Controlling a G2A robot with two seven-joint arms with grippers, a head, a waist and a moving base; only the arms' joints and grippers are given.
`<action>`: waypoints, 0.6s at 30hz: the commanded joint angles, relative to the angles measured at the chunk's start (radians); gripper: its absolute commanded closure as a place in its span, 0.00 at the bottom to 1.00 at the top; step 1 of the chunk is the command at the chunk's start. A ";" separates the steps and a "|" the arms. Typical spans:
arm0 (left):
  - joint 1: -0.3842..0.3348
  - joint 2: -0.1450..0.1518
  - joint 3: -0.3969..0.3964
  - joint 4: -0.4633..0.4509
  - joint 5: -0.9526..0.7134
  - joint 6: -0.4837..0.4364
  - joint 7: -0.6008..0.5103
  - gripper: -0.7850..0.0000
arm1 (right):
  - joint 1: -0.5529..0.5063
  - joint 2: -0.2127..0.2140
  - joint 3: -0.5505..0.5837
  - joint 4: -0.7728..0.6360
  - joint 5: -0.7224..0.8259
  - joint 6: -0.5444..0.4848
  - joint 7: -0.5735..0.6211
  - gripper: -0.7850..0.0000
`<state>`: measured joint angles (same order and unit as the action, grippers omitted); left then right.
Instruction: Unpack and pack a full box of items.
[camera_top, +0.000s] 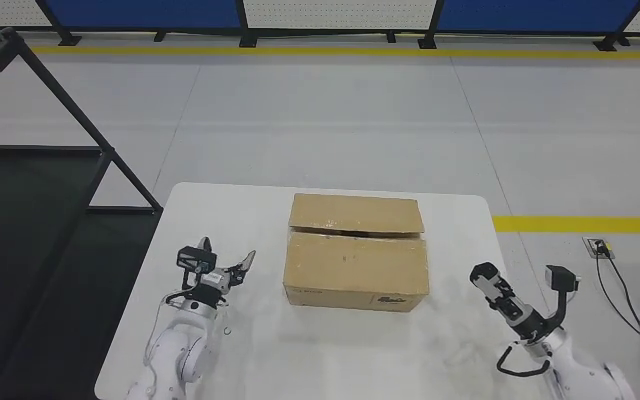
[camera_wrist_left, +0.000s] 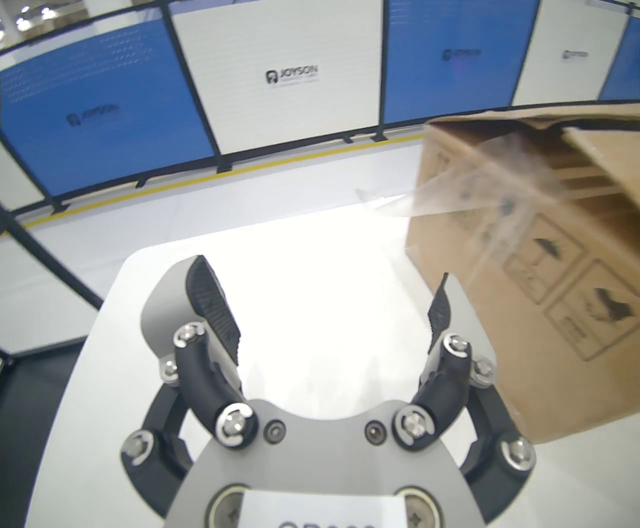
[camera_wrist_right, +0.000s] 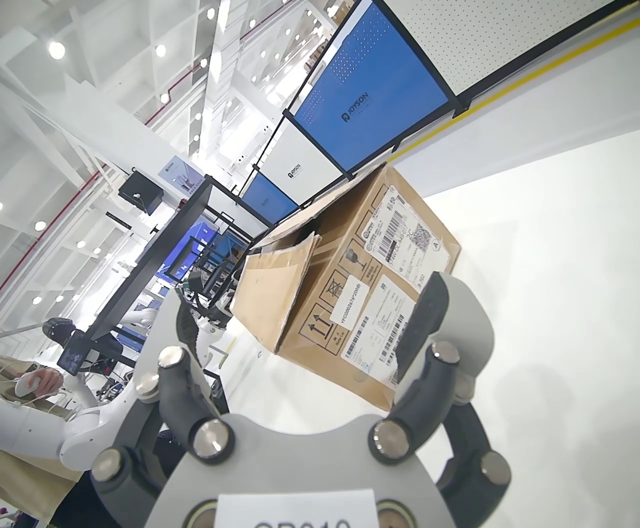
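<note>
Cardboard box (camera_top: 355, 265), top flaps (camera_top: 355, 232) loosely shut, lying between left gripper (camera_top: 228, 252) and right gripper (camera_top: 520, 275), both spread, empty. Handling advice: hook a flap edge, lift slowly, steady box opposite

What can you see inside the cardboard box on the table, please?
Almost nothing: the cardboard box has its top flaps folded nearly shut. Between them runs a narrow dark gap; whatever is inside is covered by the flaps.
</note>
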<state>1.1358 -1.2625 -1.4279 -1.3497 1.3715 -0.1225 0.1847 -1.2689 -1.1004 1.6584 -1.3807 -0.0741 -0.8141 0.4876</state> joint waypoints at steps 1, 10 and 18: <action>0.010 0.004 -0.009 0.000 0.013 -0.012 -0.038 0.00 | -0.002 0.001 -0.002 -0.003 -0.011 0.008 -0.002 0.00; 0.010 0.004 -0.009 0.000 0.013 -0.012 -0.038 0.00 | -0.005 0.002 0.003 -0.009 -0.037 0.029 -0.015 0.00; -0.164 -0.008 0.065 0.158 0.073 -0.030 -0.057 0.00 | -0.012 0.003 -0.004 -0.032 -0.026 0.053 -0.024 0.00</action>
<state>1.0100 -1.2684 -1.3771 -1.2296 1.4347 -0.1386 0.1189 -1.2809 -1.0978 1.6547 -1.4130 -0.1039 -0.7615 0.4620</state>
